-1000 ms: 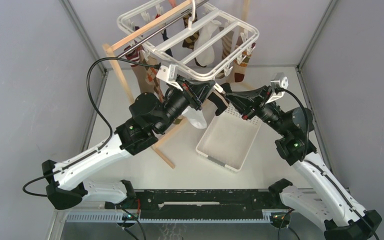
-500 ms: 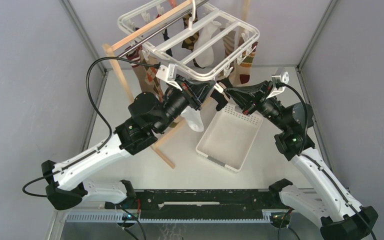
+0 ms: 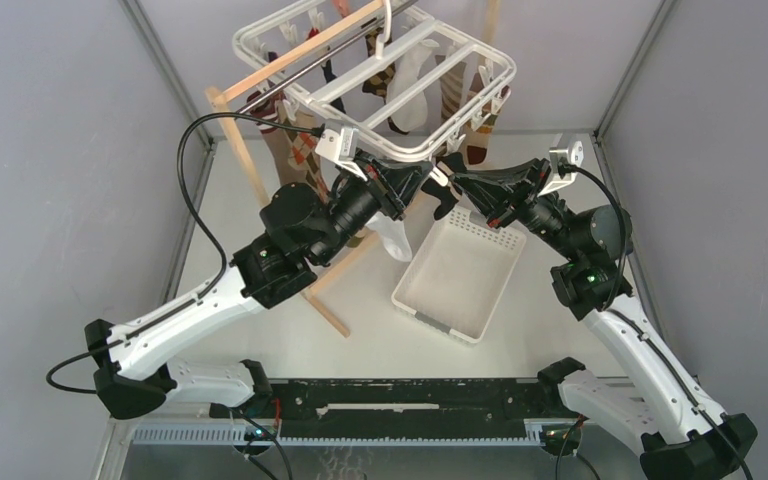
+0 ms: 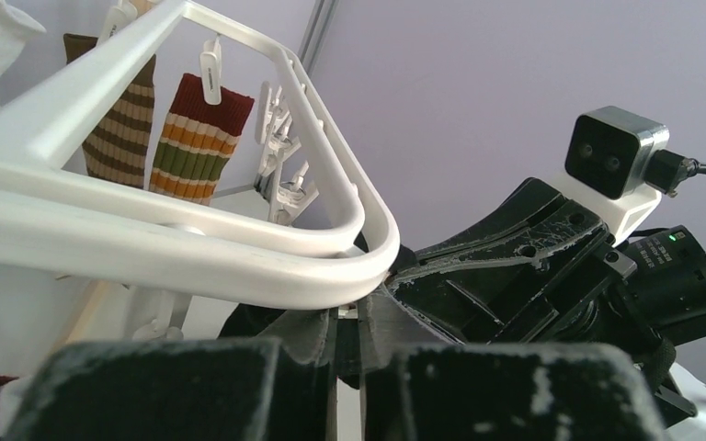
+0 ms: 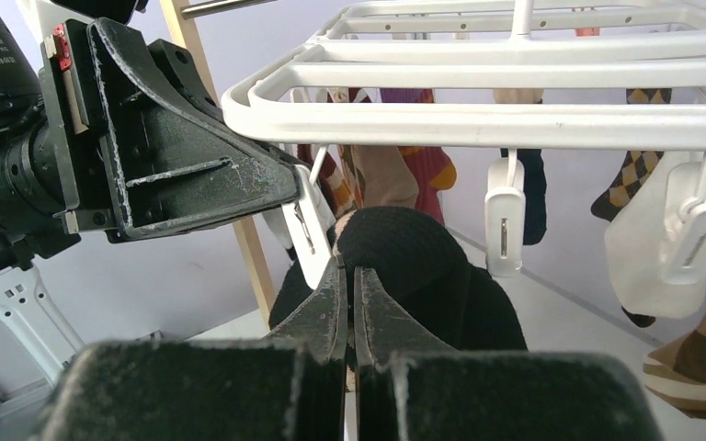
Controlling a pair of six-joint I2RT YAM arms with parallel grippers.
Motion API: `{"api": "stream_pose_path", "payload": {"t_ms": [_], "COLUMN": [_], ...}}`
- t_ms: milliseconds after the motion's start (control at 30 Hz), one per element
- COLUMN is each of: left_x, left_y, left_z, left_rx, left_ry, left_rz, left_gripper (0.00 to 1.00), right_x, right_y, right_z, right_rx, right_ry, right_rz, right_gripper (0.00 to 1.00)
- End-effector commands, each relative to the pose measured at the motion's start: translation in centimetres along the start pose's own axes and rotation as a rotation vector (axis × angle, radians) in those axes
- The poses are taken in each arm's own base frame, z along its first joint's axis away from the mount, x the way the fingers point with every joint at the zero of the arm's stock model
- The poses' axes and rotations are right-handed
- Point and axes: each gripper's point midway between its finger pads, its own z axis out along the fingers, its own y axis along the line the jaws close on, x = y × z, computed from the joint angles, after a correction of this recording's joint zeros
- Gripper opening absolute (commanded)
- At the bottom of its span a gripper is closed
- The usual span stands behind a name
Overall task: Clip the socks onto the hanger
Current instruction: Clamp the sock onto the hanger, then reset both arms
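The white hanger (image 3: 400, 152) hangs from the stand's rod, its near corner over both grippers. Several socks are clipped to it, among them a red-green striped one (image 4: 198, 138), a brown striped one (image 4: 129, 129) and an argyle one (image 5: 634, 179). A white sock (image 3: 392, 238) hangs lower down. My left gripper (image 3: 422, 178) (image 4: 349, 317) is just under the hanger (image 4: 193, 248) corner, shut on a small white clip (image 5: 311, 234). Tip to tip with it, my right gripper (image 3: 447, 182) (image 5: 349, 271) is shut on a black sock (image 5: 423, 266) right beside that clip.
A white slotted basket (image 3: 455, 280) lies on the table below the grippers. The wooden stand (image 3: 260, 180) with its metal rod (image 3: 300, 75) carries the hanger. Free clips (image 5: 504, 220) dangle from the hanger (image 5: 515, 119) rim. Grey walls close in both sides.
My right gripper has kept the black sock at the clip at the hanger's near corner. The left arm has stayed in place on the clip.
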Motion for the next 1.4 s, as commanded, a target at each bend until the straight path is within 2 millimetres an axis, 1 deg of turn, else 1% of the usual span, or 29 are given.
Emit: {"api": "stream_pose_path", "payload": {"t_ms": [0, 233, 400, 600, 633, 700, 767, 800, 833, 933, 1033, 1167, 1233, 1267, 1367], "left_x": [-0.2, -0.2, -0.3, -0.3, -0.3, -0.4, -0.4, -0.3, -0.4, -0.3, -0.2, 0.3, 0.8, 1.0, 1.7], "left_y": [-0.7, -0.7, -0.4, -0.2, -0.1, 0.1, 0.5, 0.9, 1.2, 2.3, 2.8, 3.1, 3.0, 2.8, 2.6], "left_z": [-0.4, -0.5, -0.6, -0.6, -0.6, -0.7, -0.8, -0.9, -1.0, -1.3, -1.4, -1.1, -1.0, -0.9, -0.8], "left_rx": [0.034, 0.037, 0.032, 0.024, 0.021, 0.011, -0.006, -0.019, -0.032, -0.07, -0.086, -0.092, -0.083, -0.072, -0.052], "left_ry": [0.017, 0.015, 0.007, 0.004, 0.002, -0.002, -0.006, -0.009, -0.012, -0.022, -0.024, -0.003, 0.013, 0.022, 0.054], "left_rz": [-0.019, -0.019, -0.023, -0.025, -0.024, -0.021, -0.013, -0.009, -0.006, 0.001, 0.025, 0.05, 0.05, 0.046, 0.042], "left_gripper": [0.12, 0.36, 0.48, 0.63, 0.67, 0.74, 0.83, 0.87, 0.91, 0.99, 1.0, 1.0, 1.0, 1.0, 1.0], "right_x": [-3.1, -2.9, -2.9, -2.7, -2.6, -2.5, -2.4, -2.2, -2.0, -1.4, -0.7, 1.4, 3.0, 4.2, 7.4], "right_y": [1.4, 1.4, 1.5, 1.1, 0.9, 0.6, 0.3, 0.0, -0.3, -1.6, -3.2, -6.3, -7.9, -8.9, -10.6], "right_z": [0.2, 0.5, 0.6, 0.6, 0.6, 0.7, 0.6, 0.5, 0.4, -0.5, -1.7, -3.8, -5.0, -5.6, -6.8], "right_rx": [-0.042, -0.051, -0.052, -0.034, -0.029, -0.014, 0.002, 0.018, 0.036, 0.109, 0.196, 0.344, 0.416, 0.448, 0.511], "right_ry": [-0.075, -0.074, -0.076, -0.07, -0.068, -0.068, -0.061, -0.056, -0.049, -0.049, -0.048, -0.023, -0.002, 0.021, 0.082], "right_rz": [-0.036, -0.025, -0.026, -0.024, -0.022, -0.023, -0.028, -0.029, -0.032, -0.03, -0.021, 0.01, 0.033, 0.047, 0.095], "right_gripper": [0.0, 0.0, 0.0, 0.0, 0.05, 0.27, 0.53, 0.62, 0.68, 0.81, 0.85, 0.87, 0.87, 0.87, 0.87]}}
